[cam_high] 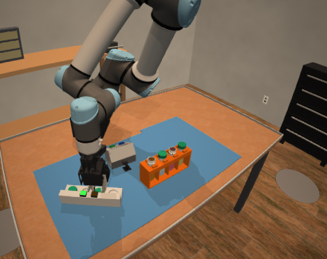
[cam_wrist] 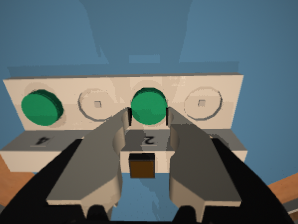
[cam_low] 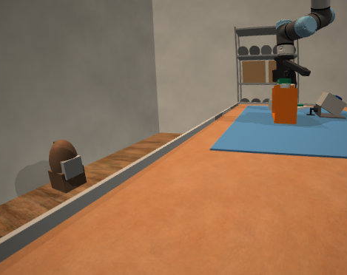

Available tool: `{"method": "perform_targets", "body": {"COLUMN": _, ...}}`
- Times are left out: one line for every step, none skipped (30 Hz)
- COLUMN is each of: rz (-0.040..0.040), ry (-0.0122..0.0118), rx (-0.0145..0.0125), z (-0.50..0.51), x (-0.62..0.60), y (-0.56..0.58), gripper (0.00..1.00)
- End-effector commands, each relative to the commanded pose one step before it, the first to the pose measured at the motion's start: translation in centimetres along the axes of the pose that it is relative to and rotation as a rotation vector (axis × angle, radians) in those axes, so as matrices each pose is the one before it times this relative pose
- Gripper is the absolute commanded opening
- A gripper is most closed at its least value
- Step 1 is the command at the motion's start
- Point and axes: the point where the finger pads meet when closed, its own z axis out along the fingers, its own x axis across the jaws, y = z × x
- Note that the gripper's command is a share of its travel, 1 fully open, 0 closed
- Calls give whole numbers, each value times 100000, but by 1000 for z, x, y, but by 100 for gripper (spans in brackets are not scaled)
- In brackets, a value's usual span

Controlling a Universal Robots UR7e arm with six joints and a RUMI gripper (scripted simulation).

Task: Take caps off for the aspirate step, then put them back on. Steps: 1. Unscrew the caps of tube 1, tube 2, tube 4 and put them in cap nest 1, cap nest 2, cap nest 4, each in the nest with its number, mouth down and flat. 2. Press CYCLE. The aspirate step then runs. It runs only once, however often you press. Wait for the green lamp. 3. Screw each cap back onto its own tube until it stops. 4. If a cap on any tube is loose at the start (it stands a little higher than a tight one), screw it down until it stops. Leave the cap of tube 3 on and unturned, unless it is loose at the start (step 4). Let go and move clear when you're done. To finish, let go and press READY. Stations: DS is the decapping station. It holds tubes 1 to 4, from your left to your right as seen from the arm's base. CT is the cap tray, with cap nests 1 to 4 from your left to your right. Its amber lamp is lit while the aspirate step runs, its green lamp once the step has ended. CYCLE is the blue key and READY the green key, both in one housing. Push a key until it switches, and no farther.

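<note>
My gripper is shut on the green cap in cap nest 2, a fingertip against each side. Another green cap lies in nest 4 of the cap tray. Nest 1 and nest 3 are empty. The green lamp is lit; the amber lamp is dark. In the orange decapping station, tube 4 and tube 2 are open; tube 3's cap and tube 1's cap are on.
The key housing stands behind the tray and beside the decapping station, with a blue key and a green key on top. A small black stand is in front of it. Everything stands on the blue mat.
</note>
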Motion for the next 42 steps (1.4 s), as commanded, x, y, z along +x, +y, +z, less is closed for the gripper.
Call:
{"method": "perform_targets", "body": {"rz": -22, "ry": -29, "rx": -112, "z": -1019, "x": -9, "y": 42, "gripper": 0}}
{"method": "perform_targets", "body": {"rz": 0, "ry": -1, "rx": 0, "z": -499, "x": 0, "y": 0, "gripper": 0}}
{"method": "perform_targets", "body": {"rz": 0, "ry": -1, "rx": 0, "z": -499, "x": 0, "y": 0, "gripper": 0}}
{"method": "perform_targets", "body": {"rz": 0, "ry": -1, "rx": 0, "z": -499, "x": 0, "y": 0, "gripper": 0}}
{"method": "perform_targets", "body": {"rz": 0, "ry": -1, "rx": 0, "z": -499, "x": 0, "y": 0, "gripper": 0}}
{"method": "perform_targets", "body": {"rz": 0, "ry": -1, "rx": 0, "z": -500, "x": 0, "y": 0, "gripper": 0}}
{"method": "perform_targets", "body": {"rz": 0, "ry": -1, "rx": 0, "z": -500, "x": 0, "y": 0, "gripper": 0}}
{"method": "perform_targets", "body": {"rz": 0, "ry": -1, "rx": 0, "z": -500, "x": 0, "y": 0, "gripper": 0}}
{"method": "perform_targets", "body": {"rz": 0, "ry": -1, "rx": 0, "z": -500, "x": 0, "y": 0, "gripper": 0}}
{"method": "perform_targets", "body": {"rz": 0, "ry": 0, "rx": 0, "z": -500, "x": 0, "y": 0, "gripper": 0}}
{"method": "perform_targets", "body": {"rz": 0, "ry": 0, "rx": 0, "z": -500, "x": 0, "y": 0, "gripper": 0}}
{"method": "perform_targets", "body": {"rz": 0, "ry": 0, "rx": 0, "z": -500, "x": 0, "y": 0, "gripper": 0}}
{"method": "perform_targets", "body": {"rz": 0, "ry": 0, "rx": 0, "z": 0, "x": 0, "y": 0, "gripper": 0}}
{"method": "perform_targets", "body": {"rz": 0, "ry": 0, "rx": 0, "z": 0, "x": 0, "y": 0, "gripper": 0}}
{"method": "perform_targets", "body": {"rz": 0, "ry": 0, "rx": 1, "z": -502, "x": -1, "y": 2, "gripper": 0}}
{"method": "perform_targets", "body": {"rz": 0, "ry": -1, "rx": 0, "z": -500, "x": 0, "y": 0, "gripper": 0}}
{"method": "perform_targets", "body": {"rz": 0, "ry": -1, "rx": 0, "z": -500, "x": 0, "y": 0, "gripper": 0}}
{"method": "perform_targets", "body": {"rz": 0, "ry": 0, "rx": 0, "z": -500, "x": 0, "y": 0, "gripper": 0}}
{"method": "perform_targets", "body": {"rz": 0, "ry": 0, "rx": 0, "z": -500, "x": 0, "y": 0, "gripper": 0}}
{"method": "perform_targets", "body": {"rz": 0, "ry": 0, "rx": 0, "z": -500, "x": 0, "y": 0, "gripper": 0}}
{"method": "perform_targets", "body": {"rz": 0, "ry": 0, "rx": 0, "z": -500, "x": 0, "y": 0, "gripper": 0}}
{"method": "perform_targets", "body": {"rz": 0, "ry": 0, "rx": 0, "z": -500, "x": 0, "y": 0, "gripper": 0}}
{"method": "perform_targets", "body": {"rz": 0, "ry": 0, "rx": 0, "z": -500, "x": 0, "y": 0, "gripper": 0}}
{"method": "perform_targets", "body": {"rz": 0, "ry": 0, "rx": 0, "z": -500, "x": 0, "y": 0, "gripper": 0}}
{"method": "perform_targets", "body": {"rz": 0, "ry": 0, "rx": 0, "z": -500, "x": 0, "y": 0, "gripper": 0}}
{"method": "perform_targets", "body": {"rz": 0, "ry": 0, "rx": 0, "z": -500, "x": 0, "y": 0, "gripper": 0}}
{"method": "perform_targets", "body": {"rz": 0, "ry": 0, "rx": 0, "z": -500, "x": 0, "y": 0, "gripper": 0}}
{"method": "perform_targets", "body": {"rz": 0, "ry": 0, "rx": 0, "z": -500, "x": 0, "y": 0, "gripper": 0}}
{"method": "perform_targets", "body": {"rz": 0, "ry": 0, "rx": 0, "z": -450, "x": 0, "y": 0, "gripper": 0}}
{"method": "perform_targets", "body": {"rz": 0, "ry": 0, "rx": 0, "z": 0, "x": 0, "y": 0, "gripper": 0}}
{"method": "perform_targets", "body": {"rz": 0, "ry": 0, "rx": 0, "z": 0, "x": 0, "y": 0, "gripper": 0}}
{"method": "perform_targets", "body": {"rz": 0, "ry": 1, "rx": 1, "z": -2, "x": -1, "y": 2, "gripper": 0}}
{"method": "perform_targets", "body": {"rz": 0, "ry": 0, "rx": 0, "z": -1, "x": 0, "y": 0, "gripper": 0}}
{"method": "perform_targets", "body": {"rz": 0, "ry": 0, "rx": 0, "z": 0, "x": 0, "y": 0, "gripper": 0}}
{"method": "perform_targets", "body": {"rz": 0, "ry": 0, "rx": 0, "z": 0, "x": 0, "y": 0, "gripper": 0}}
{"method": "perform_targets", "body": {"rz": 0, "ry": 0, "rx": 0, "z": 0, "x": 0, "y": 0, "gripper": 0}}
{"method": "perform_targets", "body": {"rz": 8333, "ry": 2, "rx": 1, "z": -1, "x": 741, "y": -380, "gripper": 0}}
{"method": "perform_targets", "body": {"rz": 8333, "ry": 2, "rx": 1, "z": -1, "x": 707, "y": -440, "gripper": 0}}
{"method": "perform_targets", "body": {"rz": 8334, "ry": 0, "rx": 1, "z": 0, "x": 672, "y": -497, "gripper": 0}}
{"method": "perform_targets", "body": {"rz": 7524, "ry": 6, "rx": 1, "z": -1, "x": 625, "y": -551, "gripper": 0}}
{"method": "perform_targets", "body": {"rz": 809, "ry": -5, "rx": 0, "z": 0, "x": 1, "y": 0, "gripper": 0}}
{"method": "perform_targets", "body": {"rz": 7847, "ry": 15, "rx": 6, "z": 0, "x": 577, "y": -601, "gripper": 0}}
